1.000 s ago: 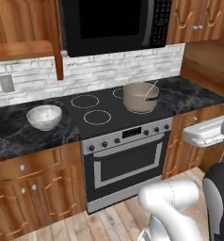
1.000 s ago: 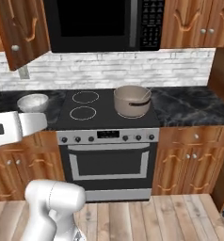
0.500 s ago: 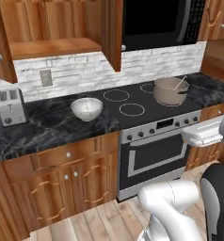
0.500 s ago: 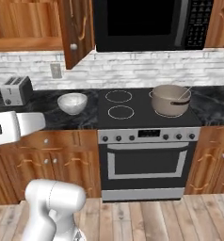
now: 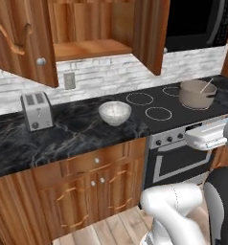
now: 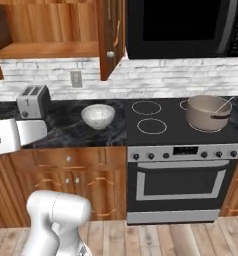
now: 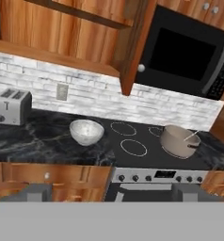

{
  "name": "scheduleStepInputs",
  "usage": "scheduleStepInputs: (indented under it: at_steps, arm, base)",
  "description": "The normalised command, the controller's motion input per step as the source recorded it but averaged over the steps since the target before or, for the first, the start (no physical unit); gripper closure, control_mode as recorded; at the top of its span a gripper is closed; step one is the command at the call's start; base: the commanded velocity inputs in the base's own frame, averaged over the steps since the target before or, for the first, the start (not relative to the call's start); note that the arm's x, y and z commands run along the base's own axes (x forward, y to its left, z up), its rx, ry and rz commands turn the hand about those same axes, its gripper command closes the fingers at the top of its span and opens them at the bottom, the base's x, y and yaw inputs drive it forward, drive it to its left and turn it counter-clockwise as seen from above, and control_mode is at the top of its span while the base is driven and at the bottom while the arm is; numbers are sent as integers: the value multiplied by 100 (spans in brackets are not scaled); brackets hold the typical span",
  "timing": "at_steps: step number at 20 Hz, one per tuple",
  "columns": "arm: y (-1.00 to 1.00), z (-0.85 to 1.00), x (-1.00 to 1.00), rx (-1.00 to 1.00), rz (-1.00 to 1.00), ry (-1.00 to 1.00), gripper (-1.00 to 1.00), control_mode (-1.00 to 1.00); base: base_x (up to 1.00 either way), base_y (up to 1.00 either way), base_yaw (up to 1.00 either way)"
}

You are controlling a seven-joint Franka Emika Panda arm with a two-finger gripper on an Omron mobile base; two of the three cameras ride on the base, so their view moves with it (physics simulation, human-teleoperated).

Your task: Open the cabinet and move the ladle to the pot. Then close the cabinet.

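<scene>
Gripper (image 7: 112, 195) sits with its two finger tips spread wide apart, nothing between them; from the hand camera I see the tips (image 7: 36, 192) low at the bottom of the frame, in front of the lower cabinet fronts and the oven panel. Ahead of it and well apart stands the pot (image 7: 180, 140) on the front right burner of the stove (image 7: 132, 148), up and to the right of the gripper in that view. I can make out the ladle (image 7: 193, 136) as a thin pale handle leaning out over the pot's rim; from the left base camera the same handle (image 5: 207, 85) pokes up from the pot (image 5: 197, 94), and from the right base camera it (image 6: 225, 104) slants to the right above the pot (image 6: 208, 113). The cabinet (image 5: 94, 33) above the counter (image 5: 77, 131) has both doors swung open, its shelf bare where I can see it. Beneath it, on the counter, a white speckled bowl (image 5: 115, 112) stands left of the stove, and a toaster (image 5: 37, 111) further left.
</scene>
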Motion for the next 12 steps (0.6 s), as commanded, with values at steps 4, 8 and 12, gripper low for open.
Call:
scheduleStepInputs:
  at_steps: [4,8,12]
  arm:
    - [0,0,0,0,0,0,-100,100]
    - [0,0,0,0,0,0,-100,100]
    - [0,0,0,0,0,0,-100,100]
  base:
    - [74,48,5]
    - [60,30,20]
    - [23,36,21]
